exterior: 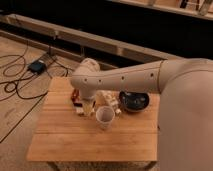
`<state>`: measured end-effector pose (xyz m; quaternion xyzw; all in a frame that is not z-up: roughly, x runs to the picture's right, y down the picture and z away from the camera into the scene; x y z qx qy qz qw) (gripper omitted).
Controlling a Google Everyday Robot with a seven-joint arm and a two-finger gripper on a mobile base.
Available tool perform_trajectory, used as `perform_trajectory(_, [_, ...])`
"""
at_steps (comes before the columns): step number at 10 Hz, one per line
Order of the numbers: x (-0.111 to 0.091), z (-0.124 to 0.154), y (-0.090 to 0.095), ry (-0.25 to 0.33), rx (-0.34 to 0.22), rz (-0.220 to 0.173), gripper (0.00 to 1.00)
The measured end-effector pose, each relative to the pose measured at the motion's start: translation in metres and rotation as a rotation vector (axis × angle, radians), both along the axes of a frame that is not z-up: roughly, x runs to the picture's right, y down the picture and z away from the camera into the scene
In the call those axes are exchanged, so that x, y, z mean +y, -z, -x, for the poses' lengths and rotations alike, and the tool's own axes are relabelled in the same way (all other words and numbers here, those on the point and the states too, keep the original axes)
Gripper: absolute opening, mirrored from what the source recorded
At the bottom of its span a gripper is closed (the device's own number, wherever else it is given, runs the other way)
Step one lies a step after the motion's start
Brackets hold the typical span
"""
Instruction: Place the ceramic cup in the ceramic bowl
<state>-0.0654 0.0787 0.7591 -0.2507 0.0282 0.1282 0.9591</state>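
A dim room with a dark wall behind and a pale floor; black cables loop over the floor well to the left of the cup, and a small blue box lies among them, farther back; a wooden desk stands in the middle, and the cup sits on it near the centre, upright, with its round mouth open to the camera; the cup rests on the bare wood, not in the bowl; the bowl, dark and glossy, sits behind and to the right of the cup, near it but apart, with its far rim partly hidden under the arm; a whitish packet lies just behind the cup, about as far back as the bowl, and whether it touches either cannot be told; a small red and dark thing lies behind and to the left of the cup, near the desk's back edge; the thick white arm comes in from the right, passes above and behind the cup, and bends down at its rounded end; the pincer hangs below that end, well above the desk, just left of the cup; how far the pincer is open cannot be told, nor whether it holds anything.
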Motion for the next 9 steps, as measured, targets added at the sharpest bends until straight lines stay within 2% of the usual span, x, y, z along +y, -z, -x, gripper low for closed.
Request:
perform_trajectory(3, [-0.008, -0.022, -0.003, -0.016, 0.028, -0.014, 0.8])
perform_trajectory(9, [-0.009, -0.063, -0.026, -0.06, 0.047, -0.009, 0.8])
